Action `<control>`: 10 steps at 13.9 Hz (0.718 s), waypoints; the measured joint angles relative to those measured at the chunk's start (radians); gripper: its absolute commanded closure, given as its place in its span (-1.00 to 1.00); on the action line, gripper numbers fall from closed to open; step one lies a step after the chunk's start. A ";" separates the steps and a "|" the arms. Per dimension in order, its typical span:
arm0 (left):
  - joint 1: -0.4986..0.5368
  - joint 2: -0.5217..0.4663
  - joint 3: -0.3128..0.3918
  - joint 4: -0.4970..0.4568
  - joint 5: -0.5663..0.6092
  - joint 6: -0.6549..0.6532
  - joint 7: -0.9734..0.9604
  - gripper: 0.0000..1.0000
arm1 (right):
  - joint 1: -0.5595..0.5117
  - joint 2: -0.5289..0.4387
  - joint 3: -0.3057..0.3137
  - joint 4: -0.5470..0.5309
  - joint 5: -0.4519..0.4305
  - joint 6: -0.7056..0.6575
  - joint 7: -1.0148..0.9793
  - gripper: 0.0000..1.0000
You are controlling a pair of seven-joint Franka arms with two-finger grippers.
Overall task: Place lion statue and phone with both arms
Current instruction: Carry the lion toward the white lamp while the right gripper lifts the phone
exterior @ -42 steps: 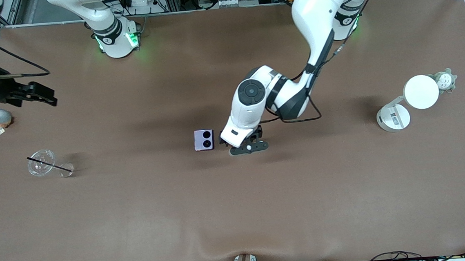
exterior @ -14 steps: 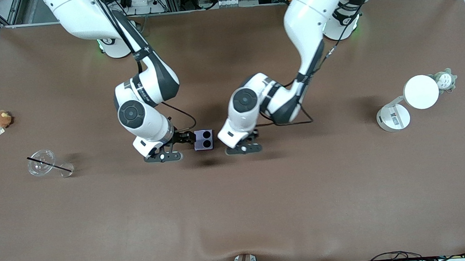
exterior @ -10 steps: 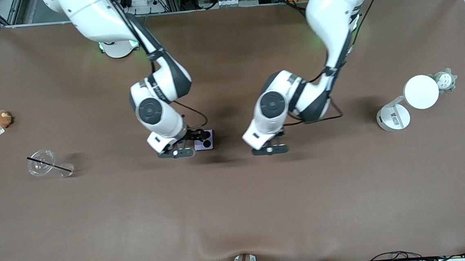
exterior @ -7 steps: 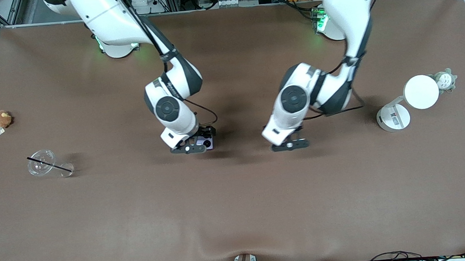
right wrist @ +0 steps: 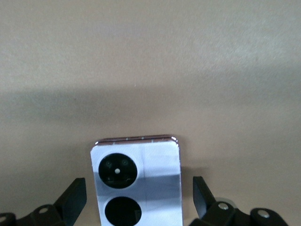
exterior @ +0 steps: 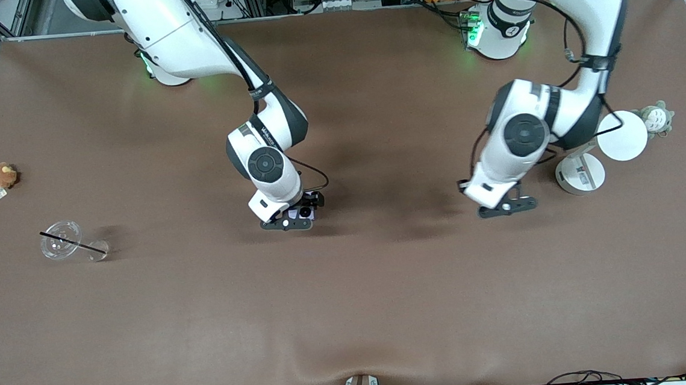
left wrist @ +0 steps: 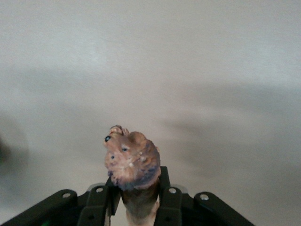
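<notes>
Lion statue (left wrist: pixel 131 162) sits pinched upright in my left claw (left wrist: pixel 135 200), which hangs over the bench (exterior: pixel 350 288) near a white lamp (exterior: pixel 582 173). My right claw (right wrist: pixel 138 200) is spread wide astride the phone (right wrist: pixel 136 186), its fingers (right wrist: pixel 73 197) clear of the edges; I see the phone lying face-down mid-bench.

No text, brand, number or sign can be read anywhere. The right arm (exterior: pixel 266 131) carries a short line of lettering on its wrist band, too small to make out. The tag beside the brown plush toy (exterior: pixel 1 175) near the edge at the right arm's end of the surface (exterior: pixel 351 312) shows no legible print. The phone (right wrist: pixel 136 181) bears no visible logo.
</notes>
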 measured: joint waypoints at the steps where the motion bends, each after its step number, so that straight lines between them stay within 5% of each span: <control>1: 0.023 -0.003 0.000 -0.034 0.000 0.029 0.014 1.00 | 0.000 0.001 -0.001 0.002 -0.003 0.000 0.000 -1.00; 10: 0.270 0.000 -0.003 -0.180 0.001 0.140 0.331 1.00 | 0.003 0.042 0.000 0.021 -0.011 0.007 0.028 -1.00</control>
